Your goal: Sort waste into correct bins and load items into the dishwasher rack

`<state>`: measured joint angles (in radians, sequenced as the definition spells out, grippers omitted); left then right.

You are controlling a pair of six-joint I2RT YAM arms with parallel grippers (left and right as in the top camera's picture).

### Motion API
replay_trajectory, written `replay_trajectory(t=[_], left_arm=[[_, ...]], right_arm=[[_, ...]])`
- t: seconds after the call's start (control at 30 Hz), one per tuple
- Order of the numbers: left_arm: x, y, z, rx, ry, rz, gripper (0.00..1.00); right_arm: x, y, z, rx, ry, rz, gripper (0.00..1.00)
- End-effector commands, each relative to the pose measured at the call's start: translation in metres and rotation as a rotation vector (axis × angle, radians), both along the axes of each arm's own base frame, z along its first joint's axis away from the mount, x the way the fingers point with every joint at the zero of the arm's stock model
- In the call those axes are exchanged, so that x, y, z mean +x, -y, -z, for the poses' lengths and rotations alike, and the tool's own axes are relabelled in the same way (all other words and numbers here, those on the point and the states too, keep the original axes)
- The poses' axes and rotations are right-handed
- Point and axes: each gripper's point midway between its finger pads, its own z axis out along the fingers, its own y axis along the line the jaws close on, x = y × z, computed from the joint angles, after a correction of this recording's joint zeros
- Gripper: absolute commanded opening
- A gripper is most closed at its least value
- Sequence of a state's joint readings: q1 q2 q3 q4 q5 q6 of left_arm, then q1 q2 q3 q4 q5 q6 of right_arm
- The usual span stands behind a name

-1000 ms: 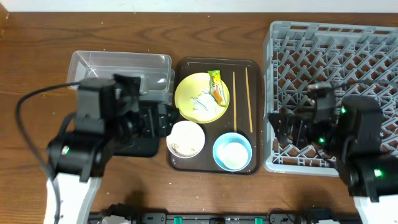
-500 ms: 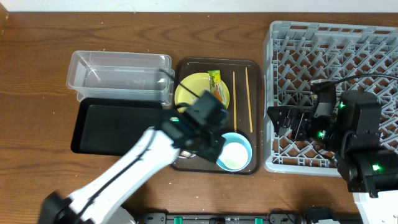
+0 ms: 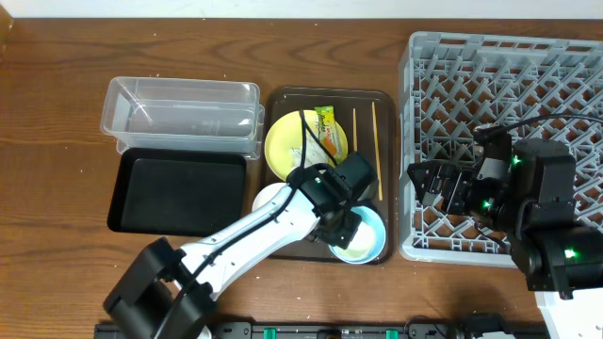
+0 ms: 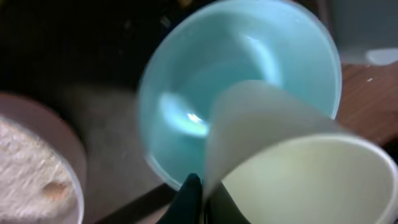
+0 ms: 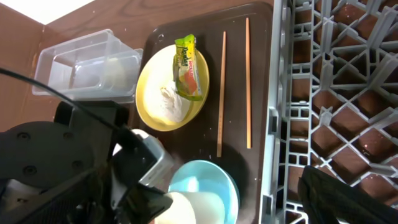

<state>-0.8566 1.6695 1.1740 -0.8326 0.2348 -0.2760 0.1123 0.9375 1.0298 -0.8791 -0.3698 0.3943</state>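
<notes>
Left pincer, its jaws shut, sits at the light-blue bowl rim, white bowl close alongside.

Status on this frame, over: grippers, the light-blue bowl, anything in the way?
Left gripper at light-blue bowl, jaws shut. Right gripper over rack, nothing seen held. Plate, wrapper, chopsticks on brown tray, not blocking.

- The left wrist view was all blur: the light-blue bowl smeared, the white bowl cut off at the lower left edge.
- Overhead, the left arm covered most of that white bowl.
- The right gripper showed only dark shapes against the dishwasher rack, jaw gap unreadable.
</notes>
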Motion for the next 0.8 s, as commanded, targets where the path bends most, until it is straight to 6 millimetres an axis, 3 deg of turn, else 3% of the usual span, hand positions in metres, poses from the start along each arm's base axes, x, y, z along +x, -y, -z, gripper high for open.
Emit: replay_trajectory(t=[0.0,0.2,0.27,0.43,0.53,0.77], left_arm=[[0.007,0.002,-0.043,-0.084,0.028,-0.025,0.06],[0.033,-0.037,-0.129,-0.301,0.119,-0.165,0.06],[0.035,-0.045,-0.163,-0.485,0.102,-0.168,0.07],[0.030,-0.067,-0.244,-0.973,0.028,-0.114,0.06],[0.028,-0.078,-0.268,-1.133,-0.012,-0.104,0.06],[0.023,-0.076,-0.275,-1.175,-0.039,-0.081,0.06]], right_arm=[[0.002,0.004,-0.010,0.005,0.025,0.023,0.99],[0.001,0.000,-0.012,-0.014,0.051,-0.035,0.99],[-0.004,-0.016,-0.019,0.008,0.099,-0.161,0.95],[-0.030,-0.077,-0.062,0.199,0.294,-0.575,0.92],[-0.038,-0.104,-0.078,0.276,0.342,-0.696,0.92],[-0.061,-0.160,-0.105,0.337,0.509,-0.944,0.92]])
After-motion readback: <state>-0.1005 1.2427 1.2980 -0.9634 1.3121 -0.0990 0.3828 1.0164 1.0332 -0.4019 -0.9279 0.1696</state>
